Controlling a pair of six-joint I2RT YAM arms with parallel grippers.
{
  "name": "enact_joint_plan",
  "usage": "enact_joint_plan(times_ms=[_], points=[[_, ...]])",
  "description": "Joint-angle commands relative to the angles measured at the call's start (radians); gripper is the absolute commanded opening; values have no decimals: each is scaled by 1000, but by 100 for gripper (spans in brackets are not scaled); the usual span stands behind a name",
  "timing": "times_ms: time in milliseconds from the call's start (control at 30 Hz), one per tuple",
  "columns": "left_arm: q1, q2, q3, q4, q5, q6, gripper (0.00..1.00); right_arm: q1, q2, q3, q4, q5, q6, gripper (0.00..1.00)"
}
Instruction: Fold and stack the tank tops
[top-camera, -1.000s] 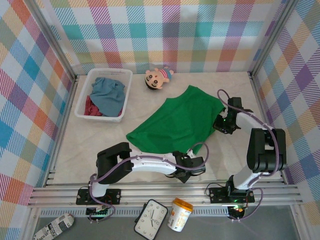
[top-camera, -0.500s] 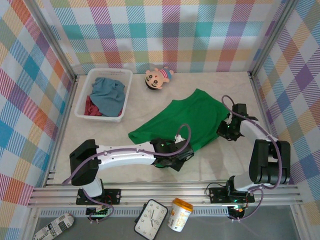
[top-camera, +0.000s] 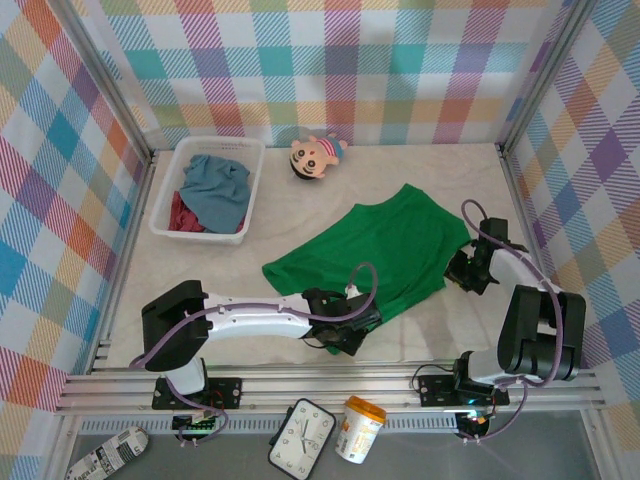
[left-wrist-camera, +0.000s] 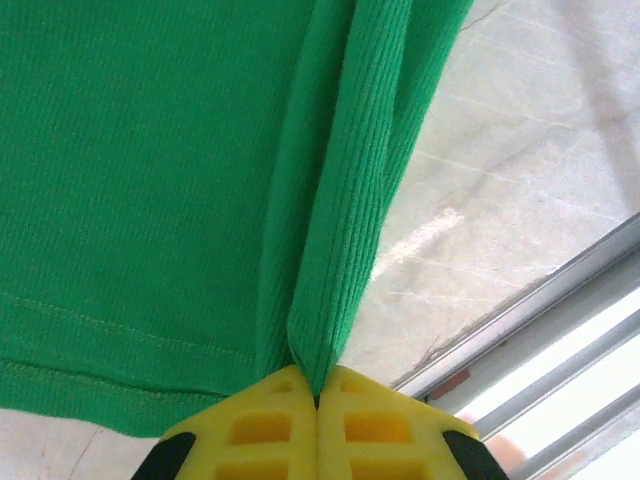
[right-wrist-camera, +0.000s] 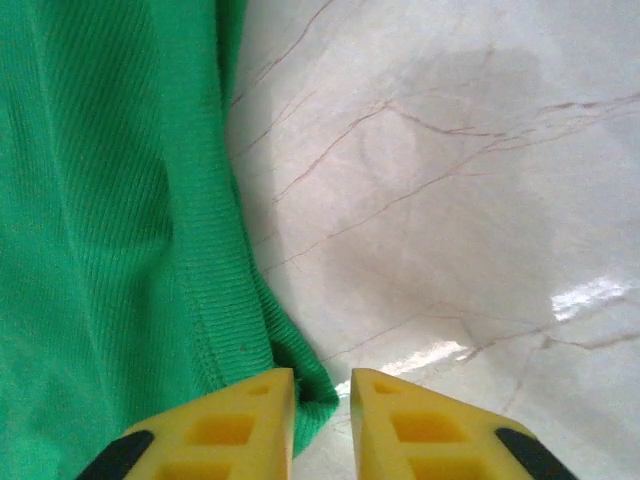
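1 green top (top-camera: 385, 250), ready to fold: your right hand (right-wrist-camera: 322, 385) just released it, narrowly parted; left hand (left-wrist-camera: 318, 400) grips hem.

The left gripper (left-wrist-camera: 318, 400) pinches a ridge of the green tank top (left-wrist-camera: 150, 170) (yellow pads meeting).

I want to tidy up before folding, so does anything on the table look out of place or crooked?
The green tank top lies skewed across the table, its near edge pinched into a ridge in the shut left gripper. A stray doll lies beside the basket.
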Motion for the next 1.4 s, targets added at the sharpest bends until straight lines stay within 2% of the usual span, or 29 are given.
enact_joint_plan(times_ms=[0,167,267,400,500,767,833,967,1067,1367], points=[[-5,-20,-3,17,48,-9,0,-13,-73,0,-37,22,8,26],[-6,0,-14,34,99,5,0,-4,-108,-3,-25,-103,62,27],[-5,9,-16,44,119,12,0,45,-61,15,-31,-84,24,30],[-6,10,-28,25,101,16,0,49,-9,25,-9,-47,-6,33],[-6,8,-39,32,102,11,0,57,45,43,2,-78,-12,36],[-6,26,-29,15,95,24,0,114,120,73,11,-74,-29,36],[-6,26,-32,16,95,25,0,118,122,79,6,-68,-40,33],[-5,23,-40,16,96,24,0,117,119,78,-6,-42,-56,16],[-7,13,-40,18,105,25,0,117,75,77,-27,-26,-54,6],[-14,8,-61,45,172,57,0,82,-108,-13,-100,8,-12,1]])
